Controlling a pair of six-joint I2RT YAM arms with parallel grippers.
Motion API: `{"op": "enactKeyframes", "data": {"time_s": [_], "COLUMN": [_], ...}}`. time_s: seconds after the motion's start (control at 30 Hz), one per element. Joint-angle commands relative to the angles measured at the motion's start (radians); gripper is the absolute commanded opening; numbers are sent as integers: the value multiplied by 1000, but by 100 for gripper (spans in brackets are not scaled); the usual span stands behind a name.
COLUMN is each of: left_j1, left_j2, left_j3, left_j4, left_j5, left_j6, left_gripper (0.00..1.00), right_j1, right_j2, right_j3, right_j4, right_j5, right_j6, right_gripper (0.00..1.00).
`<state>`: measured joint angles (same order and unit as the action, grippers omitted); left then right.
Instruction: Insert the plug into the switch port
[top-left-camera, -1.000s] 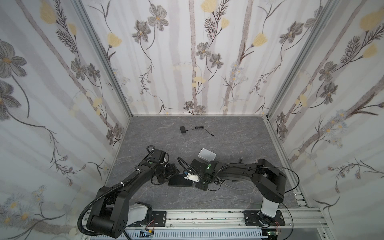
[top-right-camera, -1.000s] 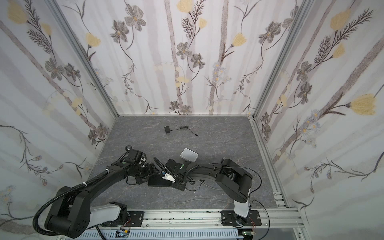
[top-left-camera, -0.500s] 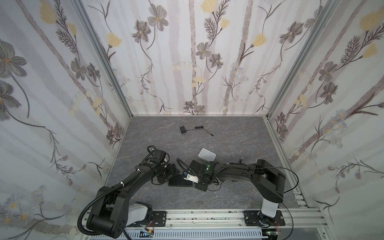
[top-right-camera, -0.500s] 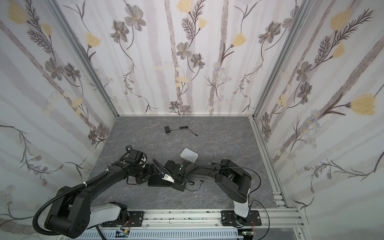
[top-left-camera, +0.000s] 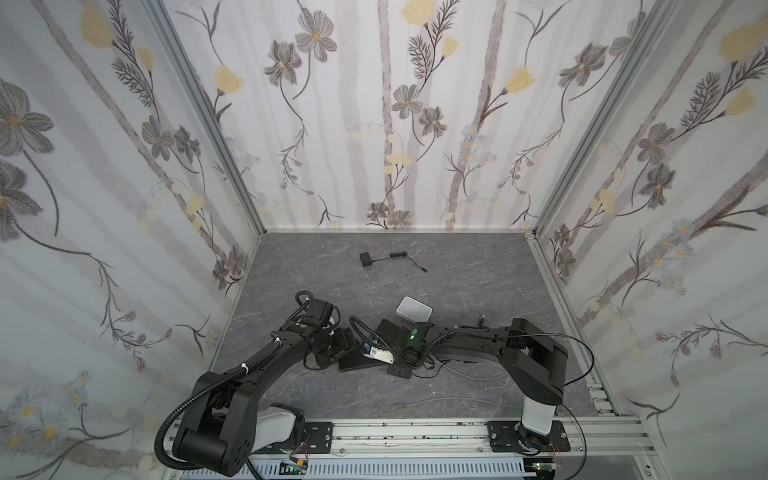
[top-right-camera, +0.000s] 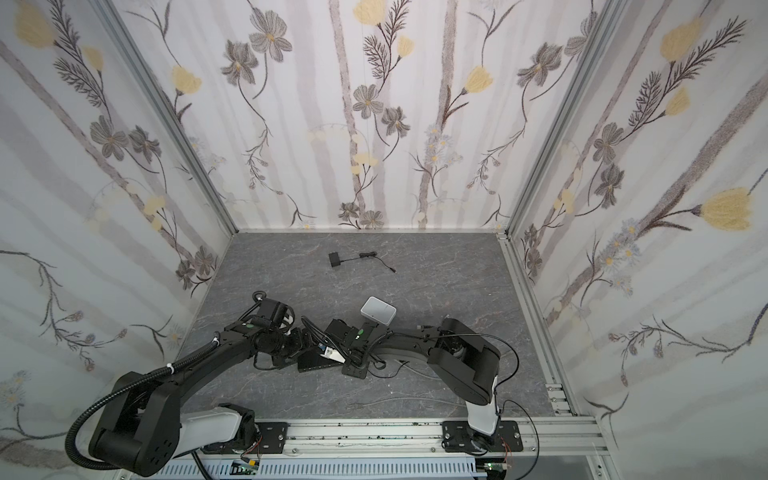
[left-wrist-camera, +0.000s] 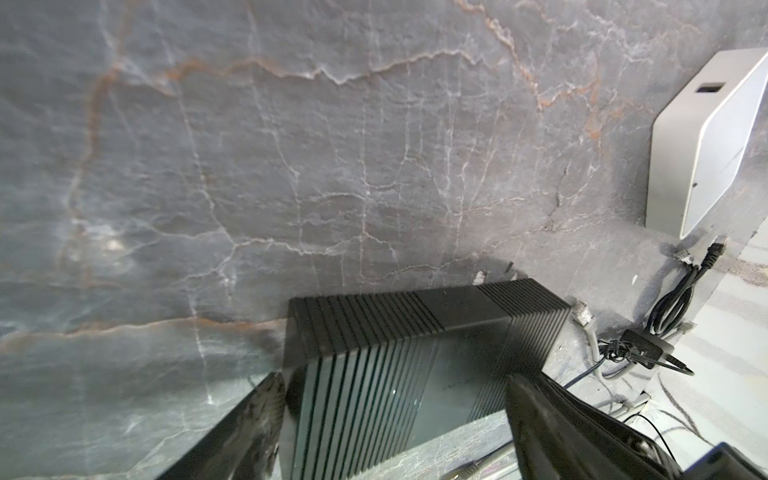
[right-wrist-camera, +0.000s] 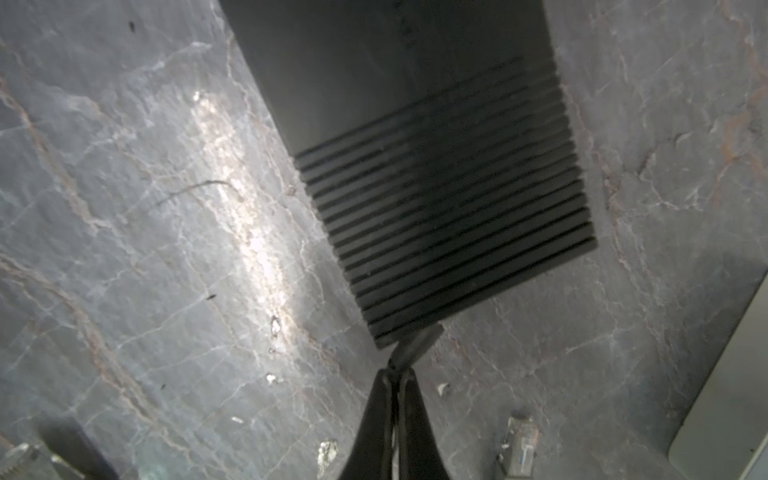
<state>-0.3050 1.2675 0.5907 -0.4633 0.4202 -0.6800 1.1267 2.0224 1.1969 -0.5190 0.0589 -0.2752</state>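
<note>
**Right pinches plug at black box; left straddles the box**

The right gripper (right-wrist-camera: 397, 376) has its fingers pressed together on a thin grey plug (right-wrist-camera: 417, 343). The plug's tip touches the near corner of a ribbed black box (right-wrist-camera: 436, 187). That end face is hidden, so I cannot tell whether the tip sits in any socket.

The left gripper (left-wrist-camera: 395, 382) has its fingers (left-wrist-camera: 266, 411) spread wide. One lies against each side of the black box's other end, gripping it.

The port (left-wrist-camera: 711, 88) is in the hidden end face of the black box. A white box with a dark slot in its side face lies on the table (top-left-camera: 457, 270) just beyond the right wrist. It is apart from the plug and from both grippers, and nothing is in its slot.

A loose clear connector (left-wrist-camera: 582, 313) and a coiled black cord (left-wrist-camera: 673, 299) lie beside the black box. A small black adapter (top-left-camera: 365, 260) with its lead sits well apart, near the back wall.
</note>
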Motion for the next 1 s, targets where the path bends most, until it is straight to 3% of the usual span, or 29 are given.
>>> {"op": "enactKeyframes", "data": {"time_s": [0.0, 0.43, 0.97], "left_j1": [-1, 0, -1], "left_j2": [19, 167, 150], "left_j3": [17, 159, 147], "left_j4": [-3, -46, -60], "left_j5": [4, -19, -29], "left_j6": [18, 89, 99], "left_gripper": [85, 87, 87], "right_j1": [15, 57, 53], "right_j2": [-3, -90, -84], "right_j3": [-7, -88, -106], "right_j4": [57, 83, 73], "right_j5": [-37, -31, 8], "right_j6": [-44, -16, -6], "right_gripper": [0, 0, 0]}}
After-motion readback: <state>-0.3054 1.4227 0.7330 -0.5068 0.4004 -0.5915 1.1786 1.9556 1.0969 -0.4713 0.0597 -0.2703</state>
